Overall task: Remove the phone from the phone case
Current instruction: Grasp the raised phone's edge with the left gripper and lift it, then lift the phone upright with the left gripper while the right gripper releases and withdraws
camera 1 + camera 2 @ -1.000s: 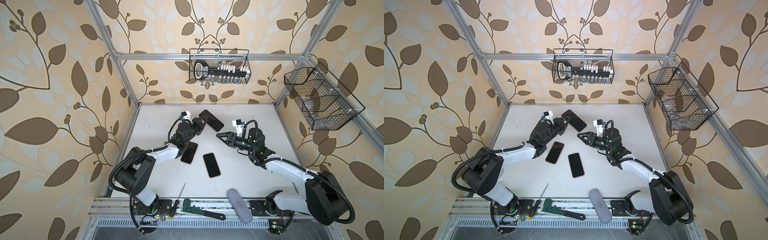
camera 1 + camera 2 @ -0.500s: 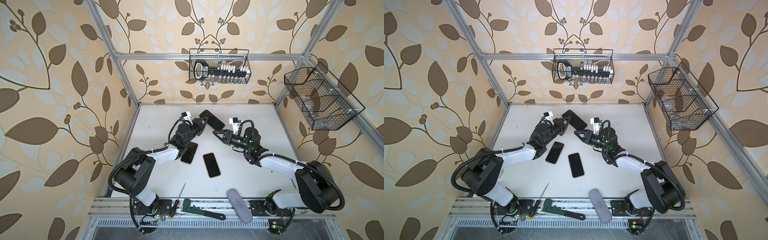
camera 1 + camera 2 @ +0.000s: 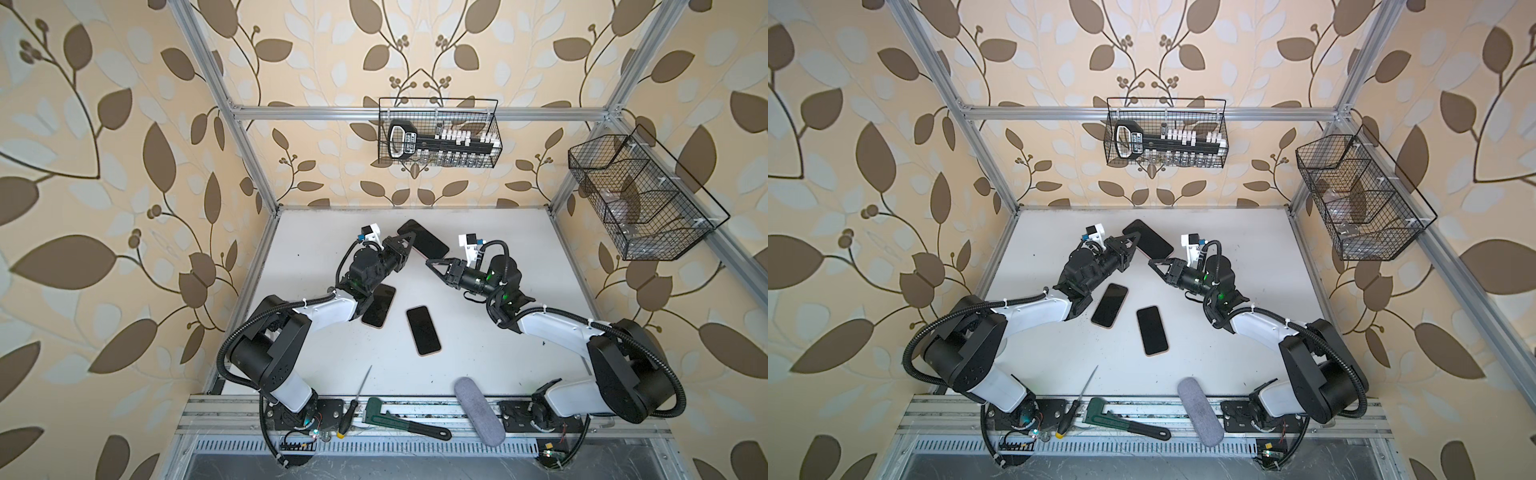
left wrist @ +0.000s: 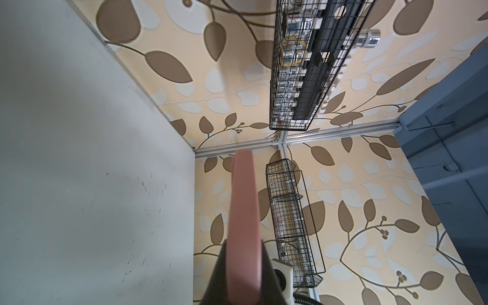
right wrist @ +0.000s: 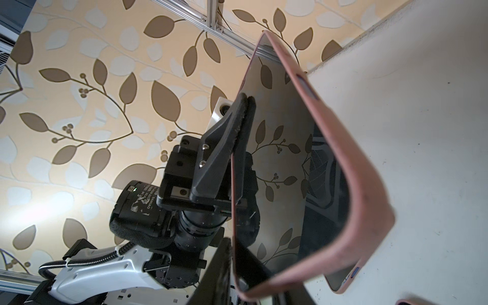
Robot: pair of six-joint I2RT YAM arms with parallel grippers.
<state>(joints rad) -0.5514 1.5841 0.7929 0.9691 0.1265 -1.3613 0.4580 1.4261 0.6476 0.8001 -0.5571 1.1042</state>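
Top views: cased phone (image 3: 424, 243) raised over twelve o'clock of white table (image 3: 478, 365), clamped edgewise in left gripper (image 3: 410, 244). Right gripper (image 3: 430, 262) at phone's five o'clock; in right wrist view apparently astride pink case (image 5: 348, 163) corner, clamped or not cannot tell. Best: pinch case rim only, peel corner away, left hold firm. Two o'clock: partitioned wire basket (image 3: 648, 245), contents unclear. Twelve o'clock: smaller wire basket (image 3: 384, 129), socket rail (image 3: 453, 143) inside.

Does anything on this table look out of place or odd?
Yes: a grey oblong fabric pouch lies askew, overhanging the white table's front edge onto the metal rail, beside a green pipe wrench and a black-handled screwdriver. The pink-cased phone clamped aloft in the left gripper suits the task.
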